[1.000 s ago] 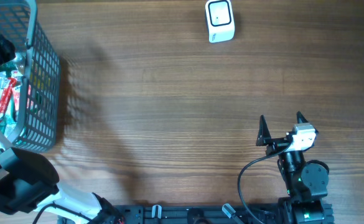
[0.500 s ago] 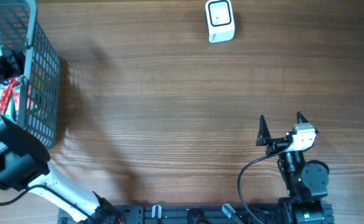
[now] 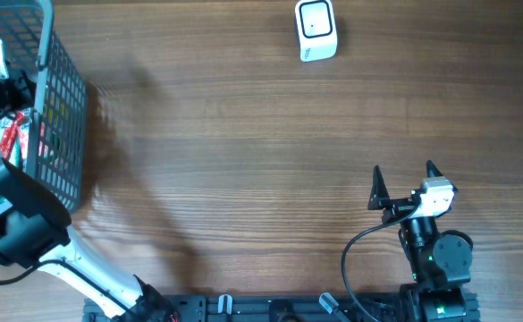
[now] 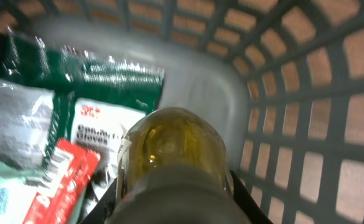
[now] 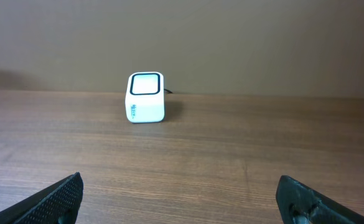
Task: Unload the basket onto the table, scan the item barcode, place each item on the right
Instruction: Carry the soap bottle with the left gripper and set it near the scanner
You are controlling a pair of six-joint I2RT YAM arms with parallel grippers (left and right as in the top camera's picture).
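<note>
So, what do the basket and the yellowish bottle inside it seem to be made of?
The basket: grey moulded plastic, matte, judging by its thick even lattice. The bottle: clear glass or plastic, glossy; highlights and yellowish contents showing through; I cannot tell which.

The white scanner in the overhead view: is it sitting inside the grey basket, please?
No, the white scanner stands on the bare table, far from the grey basket.

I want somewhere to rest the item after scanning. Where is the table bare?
The wooden table is bare between the grey mesh basket, the white box-shaped scanner and the right arm's open pincer. It is also bare to the right of the scanner. The basket is crowded, full of packets and a yellow bottle.
</note>
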